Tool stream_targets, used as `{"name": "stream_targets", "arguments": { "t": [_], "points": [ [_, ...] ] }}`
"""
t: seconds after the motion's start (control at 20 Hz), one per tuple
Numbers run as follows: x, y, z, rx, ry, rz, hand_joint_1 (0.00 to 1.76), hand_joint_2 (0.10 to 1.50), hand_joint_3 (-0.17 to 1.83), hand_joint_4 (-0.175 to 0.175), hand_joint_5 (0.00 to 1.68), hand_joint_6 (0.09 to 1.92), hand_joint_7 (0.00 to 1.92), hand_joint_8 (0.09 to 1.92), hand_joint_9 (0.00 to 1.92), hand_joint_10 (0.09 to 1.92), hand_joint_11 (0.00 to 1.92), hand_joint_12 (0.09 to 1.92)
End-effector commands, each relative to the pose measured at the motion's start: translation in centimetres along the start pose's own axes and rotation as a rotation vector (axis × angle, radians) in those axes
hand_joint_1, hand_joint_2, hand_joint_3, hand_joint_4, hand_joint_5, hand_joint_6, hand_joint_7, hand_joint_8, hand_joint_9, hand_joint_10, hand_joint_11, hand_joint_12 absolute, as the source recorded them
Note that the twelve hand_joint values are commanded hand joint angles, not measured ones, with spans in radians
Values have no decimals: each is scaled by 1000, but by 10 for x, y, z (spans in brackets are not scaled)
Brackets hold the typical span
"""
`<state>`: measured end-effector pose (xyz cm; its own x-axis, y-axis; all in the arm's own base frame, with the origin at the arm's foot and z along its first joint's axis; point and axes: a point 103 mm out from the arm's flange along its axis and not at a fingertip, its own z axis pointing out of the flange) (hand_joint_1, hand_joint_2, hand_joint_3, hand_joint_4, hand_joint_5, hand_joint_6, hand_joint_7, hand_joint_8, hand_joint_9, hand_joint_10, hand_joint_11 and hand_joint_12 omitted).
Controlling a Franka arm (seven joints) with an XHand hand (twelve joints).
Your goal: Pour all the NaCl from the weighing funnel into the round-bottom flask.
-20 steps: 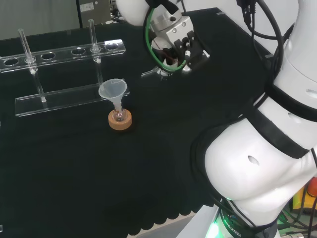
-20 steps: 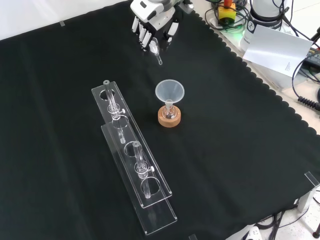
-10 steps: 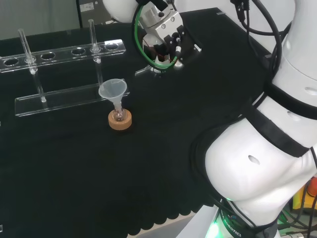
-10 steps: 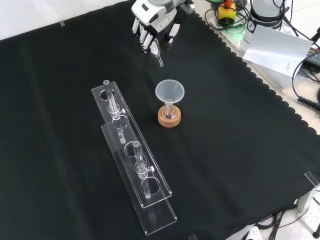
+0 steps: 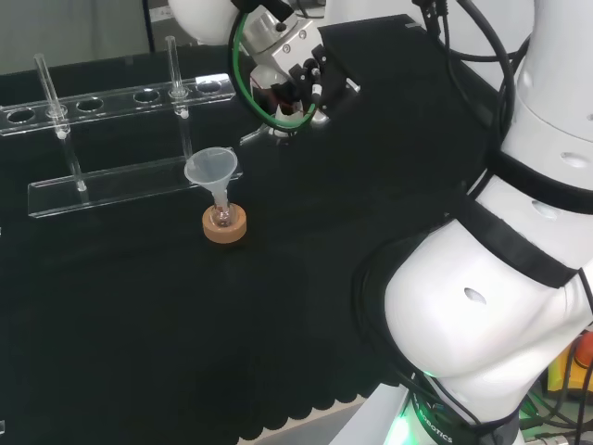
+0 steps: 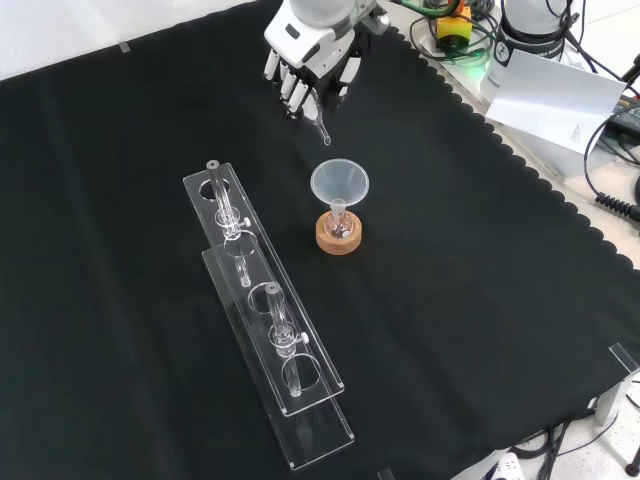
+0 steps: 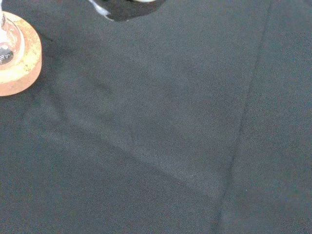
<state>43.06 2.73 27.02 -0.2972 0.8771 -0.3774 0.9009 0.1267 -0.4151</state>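
Black-and-white robot hand (image 6: 312, 62) hangs above the cloth with fingers curled around a small clear glass weighing funnel (image 6: 318, 119), whose thin spout points down toward a clear conical funnel (image 6: 339, 183). That funnel sits in the neck of a small round-bottom flask (image 6: 338, 228) on a cork ring stand (image 6: 337, 240). Left of it in the front view lies a clear acrylic tube rack (image 6: 265, 320) on the black cloth (image 6: 480, 300).
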Motion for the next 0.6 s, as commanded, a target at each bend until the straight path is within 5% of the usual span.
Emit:
{"name": "stream_targets", "arguments": {
  "t": [0.05, 0.6],
  "points": [
    [6, 2, -3, 3, -17, -5, 1096, 1112, -175, 142, 1169, 725, 1200, 445, 1300, 252, 882, 1025],
    [18, 6, -6, 21, -78, -9, 1096, 1112, -175, 144, 1170, 723, 1201, 443, 1302, 249, 883, 1024]
  ]
}}
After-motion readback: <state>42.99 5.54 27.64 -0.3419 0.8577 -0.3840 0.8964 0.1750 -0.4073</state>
